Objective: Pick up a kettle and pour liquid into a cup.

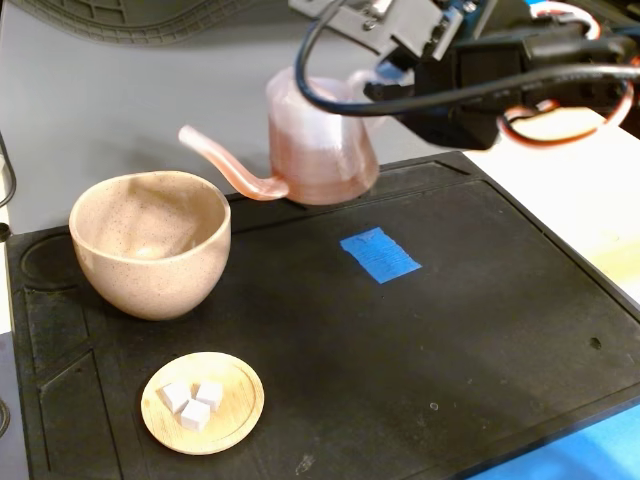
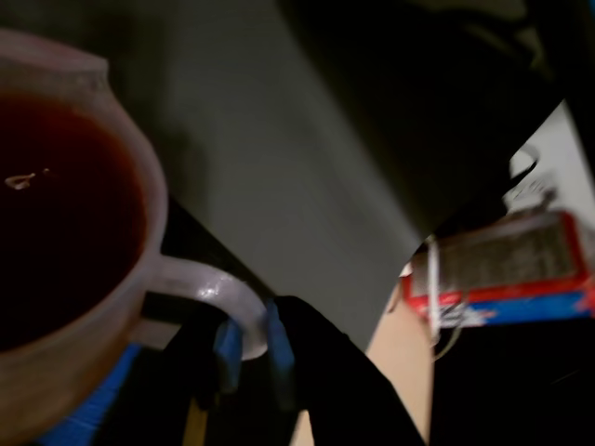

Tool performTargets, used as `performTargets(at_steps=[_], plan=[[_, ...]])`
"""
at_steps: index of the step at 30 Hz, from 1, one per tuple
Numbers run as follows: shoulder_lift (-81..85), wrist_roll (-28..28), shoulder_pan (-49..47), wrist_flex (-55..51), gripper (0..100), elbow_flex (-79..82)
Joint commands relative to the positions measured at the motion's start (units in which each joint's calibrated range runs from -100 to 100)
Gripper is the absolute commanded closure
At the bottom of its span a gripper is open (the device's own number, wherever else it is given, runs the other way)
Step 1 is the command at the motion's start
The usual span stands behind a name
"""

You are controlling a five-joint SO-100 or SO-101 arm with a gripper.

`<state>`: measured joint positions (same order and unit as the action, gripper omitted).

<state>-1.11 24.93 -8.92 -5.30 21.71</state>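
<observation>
1. Fixed view: the pink ridged kettle (image 1: 318, 140) is held in the air above the far edge of the black mat (image 1: 480, 330), its body upright or very nearly so.
2. Its thin gooseneck spout (image 1: 228, 165) is reaching left toward the speckled beige cup (image 1: 150, 243), with the tip lying just beside the cup's far rim (not over the opening).
3. The gripper (image 2: 249, 346) is coming in from the upper right of the fixed view and is pinching the kettle's loop handle (image 2: 209, 288); in the wrist view, its blue-padded fingers (image 2: 227, 348) are closing on either side of the loop.
4. Wrist view: reddish-brown liquid (image 2: 65, 214) is filling the kettle, dark and close to the rim.
5. A blue tape patch (image 1: 379, 254) is lying on the mat right of the cup, well apart from it.
6. A small wooden saucer (image 1: 203, 402) with white cubes (image 1: 192, 402) is resting near the front, just below the cup.
</observation>
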Motion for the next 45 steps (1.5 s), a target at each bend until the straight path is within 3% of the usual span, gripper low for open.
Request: performTargets(at_steps=[1, 15, 31, 34, 45], plan=[[-0.3, -2.0, 0.0, 0.2, 99, -7.3], [-1.8, -9.1, -0.4, 0.2, 99, -10.0], [-9.0, -9.1, -1.4, 0.2, 99, -21.3], [-9.3, -12.5, -1.3, 0.2, 99, -21.4], [-9.3, -15.0, -1.6, 0.7, 99, -21.4]])
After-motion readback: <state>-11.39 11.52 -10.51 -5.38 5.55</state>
